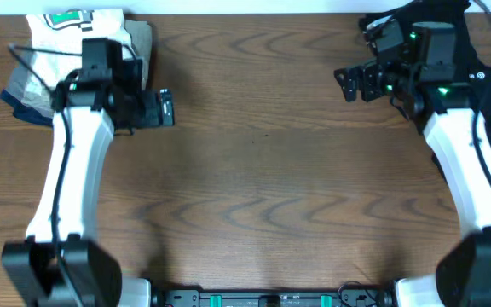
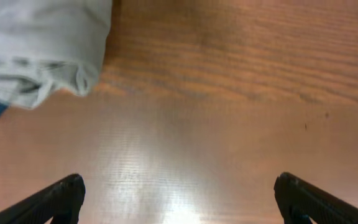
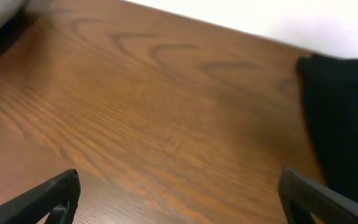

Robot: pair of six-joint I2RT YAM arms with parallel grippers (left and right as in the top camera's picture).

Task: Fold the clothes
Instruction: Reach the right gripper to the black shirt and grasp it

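The black garment (image 1: pixel 484 64) lies bunched at the far right of the table, partly under my right arm; a small white mark shows on it. In the right wrist view it is a dark mass (image 3: pixel 344 118) at the right edge. My right gripper (image 1: pixel 352 83) is open and empty, just left of the garment, over bare wood (image 3: pixel 179 196). My left gripper (image 1: pixel 167 108) is open and empty at the far left, over bare wood (image 2: pixel 179 199), right of the folded pile.
A pile of folded white, khaki and navy garments (image 1: pixel 37 51) sits at the back left corner; its grey-white edge shows in the left wrist view (image 2: pixel 42 50). The wooden table (image 1: pixel 262 196) spreads between the arms. A white wall runs along the back edge.
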